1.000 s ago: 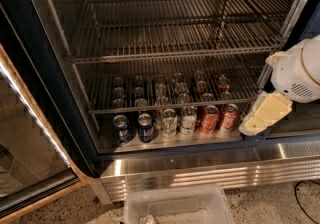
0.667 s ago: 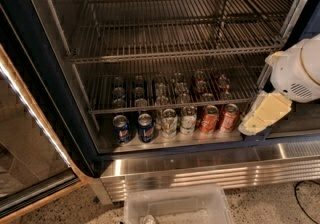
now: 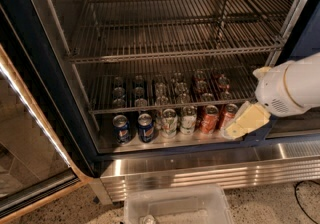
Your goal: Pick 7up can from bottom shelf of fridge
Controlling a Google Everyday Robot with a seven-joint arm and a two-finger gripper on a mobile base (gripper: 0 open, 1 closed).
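The fridge (image 3: pixel 45 68) stands open, with a dark blue frame and wire racks. On its bottom shelf (image 3: pixel 165 143), a shiny steel floor, cans stand in rows. Two front cans with pale white-and-green labels are 7up cans (image 3: pixel 169 122), the second one (image 3: pixel 188 119) beside it. Two blue cans (image 3: pixel 122 129) stand to their left and two orange-red cans (image 3: pixel 209 119) to their right. My gripper (image 3: pixel 245 122), with yellowish fingers on a white arm (image 3: pixel 290 88), hangs at the right end of the bottom shelf, just right of the orange-red cans, holding nothing.
The glass door (image 3: pixel 25 133) is swung open at the left. A ribbed stainless steel base (image 3: pixel 200 170) runs below the shelf. A clear plastic bin (image 3: pixel 175 207) sits on the speckled floor in front. A black cable (image 3: pixel 305 193) lies at the lower right.
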